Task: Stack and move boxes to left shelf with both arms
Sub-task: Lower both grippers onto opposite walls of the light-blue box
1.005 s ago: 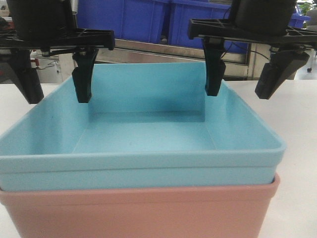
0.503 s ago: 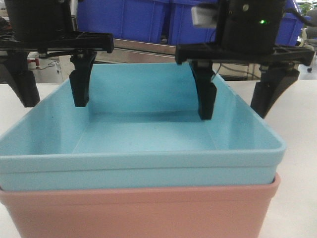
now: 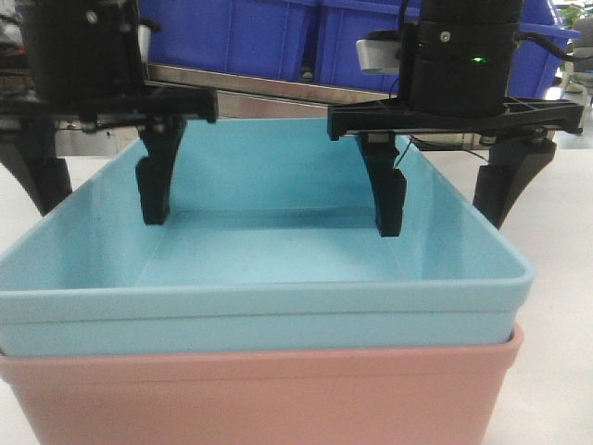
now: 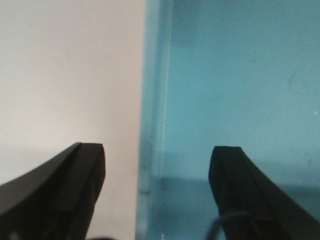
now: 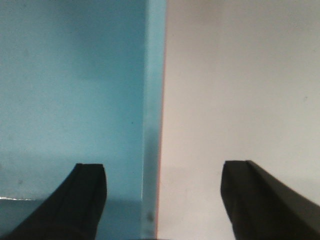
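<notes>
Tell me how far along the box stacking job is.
Stacking looks done: the light blue tub sits nested in the pink tub. In hand: the left gripper and right gripper, both open, straddle its side walls. Remaining: clamp, lift and carry the stack away.

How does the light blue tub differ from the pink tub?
Colour: the blue tub is light blue, the pink tub salmon. Position: the blue tub sits nested in the pink tub, rim on top. Visibility: the blue tub's inside shows; the pink tub's is hidden. Grip: the open left gripper and right gripper each straddle a blue tub side wall, not visibly the pink tub. Both are smooth and rectangular.
</notes>
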Action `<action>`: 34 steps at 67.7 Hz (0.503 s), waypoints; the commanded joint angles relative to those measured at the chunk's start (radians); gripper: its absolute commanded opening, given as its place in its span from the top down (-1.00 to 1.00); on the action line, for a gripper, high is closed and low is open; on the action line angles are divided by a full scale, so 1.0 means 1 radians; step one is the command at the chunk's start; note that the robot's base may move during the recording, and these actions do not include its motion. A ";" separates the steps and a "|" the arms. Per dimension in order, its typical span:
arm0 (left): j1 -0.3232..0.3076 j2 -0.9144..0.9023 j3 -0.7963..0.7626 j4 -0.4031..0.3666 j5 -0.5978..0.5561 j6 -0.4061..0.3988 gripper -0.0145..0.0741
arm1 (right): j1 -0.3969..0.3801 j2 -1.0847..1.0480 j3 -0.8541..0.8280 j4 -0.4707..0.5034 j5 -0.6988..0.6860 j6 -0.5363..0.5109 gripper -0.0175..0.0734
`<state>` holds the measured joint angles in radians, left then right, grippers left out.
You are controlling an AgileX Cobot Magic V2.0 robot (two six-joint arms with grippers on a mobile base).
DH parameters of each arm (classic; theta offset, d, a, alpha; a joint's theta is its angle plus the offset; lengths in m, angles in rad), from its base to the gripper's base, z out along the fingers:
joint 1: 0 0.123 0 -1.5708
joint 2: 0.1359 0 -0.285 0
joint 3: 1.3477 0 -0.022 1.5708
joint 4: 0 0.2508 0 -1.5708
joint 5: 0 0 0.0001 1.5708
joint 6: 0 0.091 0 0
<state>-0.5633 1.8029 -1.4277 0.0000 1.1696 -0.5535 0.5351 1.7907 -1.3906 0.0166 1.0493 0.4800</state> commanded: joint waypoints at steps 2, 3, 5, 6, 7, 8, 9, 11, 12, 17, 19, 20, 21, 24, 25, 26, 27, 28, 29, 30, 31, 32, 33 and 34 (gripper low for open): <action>-0.007 -0.016 -0.027 -0.023 0.009 -0.001 -0.12 | -0.002 -0.047 -0.034 -0.017 -0.019 0.008 -0.62; -0.007 -0.013 -0.027 -0.025 0.009 -0.001 -0.12 | -0.002 -0.047 -0.034 -0.017 -0.019 0.008 -0.62; -0.007 -0.007 -0.027 -0.024 0.009 -0.001 -0.12 | -0.002 -0.047 -0.034 -0.017 -0.021 0.008 -0.62; -0.007 -0.005 -0.027 -0.026 0.009 -0.001 -0.12 | -0.002 -0.046 -0.034 -0.017 -0.022 0.008 -0.62; -0.007 -0.003 -0.027 -0.027 0.011 -0.001 -0.12 | -0.002 -0.046 -0.034 -0.017 -0.023 0.008 -0.62; -0.007 -0.003 -0.027 -0.027 0.010 -0.001 -0.12 | -0.002 -0.045 -0.034 -0.017 -0.026 0.008 -0.62; -0.007 0.000 -0.027 -0.029 0.010 -0.001 -0.12 | -0.002 -0.045 -0.034 -0.017 -0.028 0.008 -0.62; -0.007 0.000 -0.027 -0.033 0.010 -0.001 -0.12 | -0.002 -0.045 -0.034 -0.017 -0.031 0.009 -0.62; -0.007 0.000 -0.027 -0.033 0.010 -0.001 -0.12 | -0.002 -0.045 -0.034 -0.017 -0.032 0.012 -0.62; -0.007 0.000 -0.027 -0.035 0.008 -0.001 -0.12 | -0.002 -0.042 -0.034 -0.017 -0.038 0.026 -0.62; -0.007 0.000 -0.027 -0.035 0.006 -0.001 -0.12 | -0.002 -0.040 -0.034 -0.017 -0.040 0.030 -0.62; -0.007 0.000 -0.027 -0.035 0.003 -0.001 -0.12 | -0.002 -0.039 -0.034 -0.017 -0.041 0.030 -0.62; -0.007 0.000 -0.027 -0.035 0.001 -0.001 -0.12 | -0.002 -0.039 -0.034 -0.017 -0.042 0.031 -0.62; -0.007 0.000 -0.027 -0.035 -0.004 -0.001 -0.12 | -0.002 -0.035 -0.034 -0.017 -0.044 0.031 -0.62; -0.007 0.000 -0.027 -0.035 -0.005 -0.001 -0.12 | -0.002 -0.034 -0.034 -0.017 -0.045 0.031 -0.62; -0.007 0.000 -0.027 -0.035 -0.005 -0.001 -0.12 | -0.002 -0.034 -0.034 -0.017 -0.045 0.031 -0.62; -0.007 0.000 -0.027 -0.035 -0.008 -0.001 -0.12 | -0.002 -0.034 -0.034 -0.017 -0.045 0.031 -0.62; -0.007 0.000 -0.027 -0.035 -0.012 -0.001 -0.12 | -0.002 -0.034 -0.034 -0.017 -0.045 0.031 -0.62; -0.007 0.000 -0.027 -0.035 -0.013 -0.001 -0.12 | -0.002 -0.032 -0.034 -0.017 -0.046 0.031 -0.62; -0.007 0.000 -0.027 -0.035 -0.015 -0.001 -0.12 | -0.002 -0.032 -0.034 -0.017 -0.046 0.031 -0.62; -0.007 0.000 -0.027 -0.035 -0.016 -0.001 -0.12 | -0.002 -0.033 -0.034 -0.017 -0.047 0.031 -0.62; -0.007 0.000 -0.027 -0.035 -0.018 -0.001 -0.12 | -0.002 -0.033 -0.034 -0.017 -0.047 0.031 -0.62; -0.007 0.000 -0.027 -0.035 -0.020 -0.001 -0.12 | -0.002 -0.033 -0.034 -0.017 -0.047 0.031 -0.62; -0.007 0.000 -0.027 -0.035 -0.023 -0.001 -0.12 | -0.002 -0.033 -0.034 -0.017 -0.048 0.031 -0.62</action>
<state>-0.5633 1.8516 -1.4277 -0.0299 1.1585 -0.5501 0.5351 1.8029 -1.3906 0.0166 1.0242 0.5050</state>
